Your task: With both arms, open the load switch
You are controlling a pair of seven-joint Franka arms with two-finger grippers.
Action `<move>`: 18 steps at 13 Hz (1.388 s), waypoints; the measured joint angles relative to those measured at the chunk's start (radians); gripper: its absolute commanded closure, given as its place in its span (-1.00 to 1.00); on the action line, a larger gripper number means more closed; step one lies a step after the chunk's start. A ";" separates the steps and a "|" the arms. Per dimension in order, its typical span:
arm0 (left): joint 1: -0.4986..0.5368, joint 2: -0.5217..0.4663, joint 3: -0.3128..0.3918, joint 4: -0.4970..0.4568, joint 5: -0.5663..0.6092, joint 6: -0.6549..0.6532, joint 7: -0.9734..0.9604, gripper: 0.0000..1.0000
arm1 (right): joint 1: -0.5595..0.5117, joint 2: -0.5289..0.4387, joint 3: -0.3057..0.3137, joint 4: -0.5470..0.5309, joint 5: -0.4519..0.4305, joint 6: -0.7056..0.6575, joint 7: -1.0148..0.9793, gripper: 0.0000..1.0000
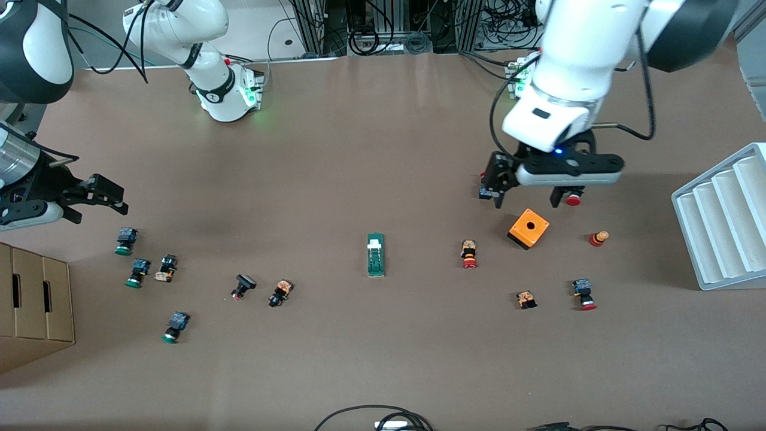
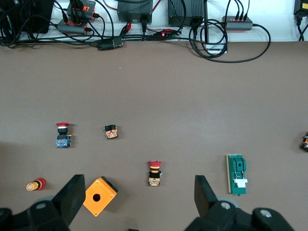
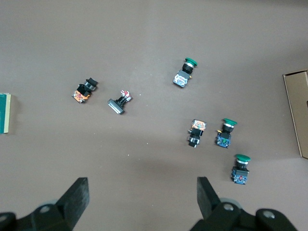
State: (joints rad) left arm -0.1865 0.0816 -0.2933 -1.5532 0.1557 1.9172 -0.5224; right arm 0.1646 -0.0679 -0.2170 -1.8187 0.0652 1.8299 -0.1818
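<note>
- The load switch (image 1: 376, 255) lies flat near the middle of the table, its long side running toward and away from the front camera, the white tab (image 1: 374, 244) at the end farther from that camera. Nothing touches it.
- Closest to it, toward the left arm's end, lies a red-capped push button (image 1: 469, 254); an orange cube box (image 1: 529, 228) with a hole in its top sits past that.
- The left gripper (image 1: 529, 194) hangs over the table just beside the orange box, fingers spread wide and holding nothing.
- The right gripper (image 1: 99, 200) hovers over the right arm's end of the table, above a scatter of green-capped buttons (image 1: 125, 240), also spread and empty. A cardboard box (image 1: 36, 305) stands at that edge, a white ridged rack (image 1: 721, 218) at the other.
- Neither arm has reached the switch yet, so I'd say the step in hand is the approach.
- To do it well, I'd bring one gripper down across the green body at the end away from the tab and pin it steady, then let the other work the tab.
- Both should come in from above, so the red button beside it doesn't get knocked.
- Line the fingers up square to the narrow body before closing, or it may twist and skid.
</note>
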 measured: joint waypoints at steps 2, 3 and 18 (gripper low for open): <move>0.060 -0.008 0.015 0.000 -0.031 0.000 0.076 -1.00 | 0.000 0.000 0.000 0.000 0.000 0.000 0.000 -1.00; 0.099 -0.012 0.017 0.000 -0.044 -0.004 0.114 -1.00 | 0.000 0.000 0.000 0.000 0.000 0.000 0.000 -1.00; 0.219 -0.043 0.265 0.006 -0.175 -0.214 0.378 -1.00 | 0.000 -0.001 0.012 0.001 0.000 -0.017 0.001 -1.00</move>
State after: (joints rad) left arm 0.0320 0.0386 -0.0283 -1.5472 -0.0189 1.7035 -0.1440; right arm 0.1651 -0.0687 -0.2046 -1.8175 0.0652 1.8133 -0.1812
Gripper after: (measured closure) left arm 0.000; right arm 0.000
